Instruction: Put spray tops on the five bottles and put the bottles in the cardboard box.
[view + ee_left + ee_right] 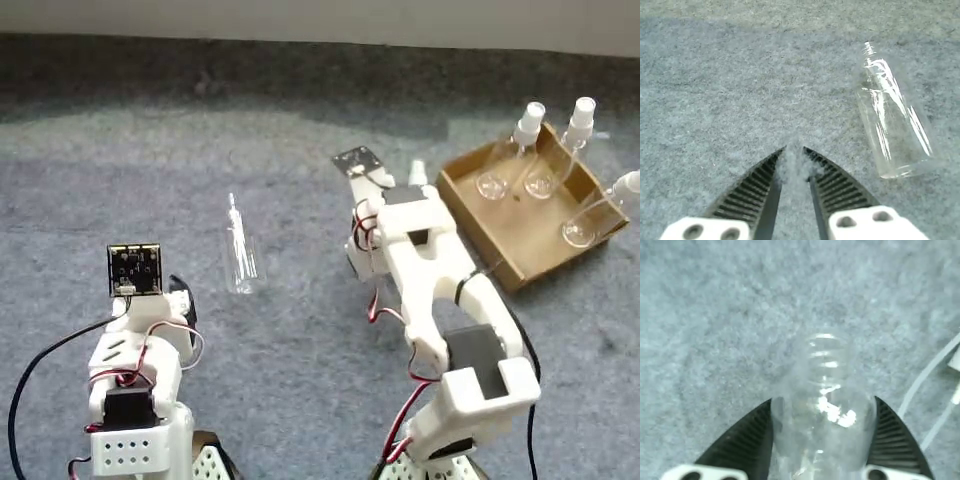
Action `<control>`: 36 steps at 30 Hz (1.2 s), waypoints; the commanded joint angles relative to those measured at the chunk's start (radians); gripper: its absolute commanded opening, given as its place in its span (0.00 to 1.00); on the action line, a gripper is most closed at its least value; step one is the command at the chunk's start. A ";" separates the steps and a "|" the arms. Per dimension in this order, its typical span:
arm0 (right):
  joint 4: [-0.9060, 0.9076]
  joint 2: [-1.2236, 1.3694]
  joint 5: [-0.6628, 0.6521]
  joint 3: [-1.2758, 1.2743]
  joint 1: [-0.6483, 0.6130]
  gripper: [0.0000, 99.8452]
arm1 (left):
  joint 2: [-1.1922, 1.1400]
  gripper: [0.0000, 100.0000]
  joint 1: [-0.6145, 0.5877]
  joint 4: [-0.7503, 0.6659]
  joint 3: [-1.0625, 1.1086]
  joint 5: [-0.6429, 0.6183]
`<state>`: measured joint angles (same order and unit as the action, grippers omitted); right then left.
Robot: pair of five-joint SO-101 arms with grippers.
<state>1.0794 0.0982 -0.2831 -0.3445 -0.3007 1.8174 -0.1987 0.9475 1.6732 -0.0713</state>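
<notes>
Worktop: a grey, carpet-textured worktop (pixel 300 350) is carrying both arms and all the task's things.
Left tool: the left tool (pixel 794 149) is sitting low over bare worktop on the near left side; its black ribbed jaws are standing almost closed, with only a narrow slit between the tips; they are clenched on nothing.
Loose bottle: a clear plastic bottle without a top (pixel 240 255) (pixel 895 120) is lying on its side on the worktop, near the left tool but not touching it; its neck is pointing away from the arms, toward the far edge.
Right tool: the right tool (pixel 823 400) is grasping a second clear plastic bottle (pixel 825 385) by its body, one black jaw pressing on each side; the threaded neck is carrying no top and is projecting past the fingertips.
Spray top: a white spray top with a thin dip tube (pixel 418 172) (pixel 935 385) is resting on the worktop just beside the right tool, between the right arm and the box.
Box: a shallow, open brown cardboard box (pixel 515 235) is sitting at the far right of the worktop, beside the right arm.
Boxed bottles: three clear bottles fitted with white spray tops (pixel 510 150) are sitting inside the cardboard box; whether they are standing upright or leaning cannot be told.
</notes>
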 commanded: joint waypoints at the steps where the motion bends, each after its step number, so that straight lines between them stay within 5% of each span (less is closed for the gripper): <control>1: 0.008 -0.174 0.006 0.039 0.038 0.21 | 0.013 0.01 0.019 -0.020 0.012 0.008; 19: 0.248 -0.918 0.008 0.030 0.300 0.21 | 0.013 0.01 0.064 -0.017 0.013 0.015; 36: 0.027 -1.557 0.077 -0.576 0.384 0.21 | 0.010 0.01 0.101 0.301 -0.341 0.359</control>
<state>1.1592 -1.3334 -0.2708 -0.8753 0.0721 1.8190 -0.1128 1.2190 1.4308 0.2555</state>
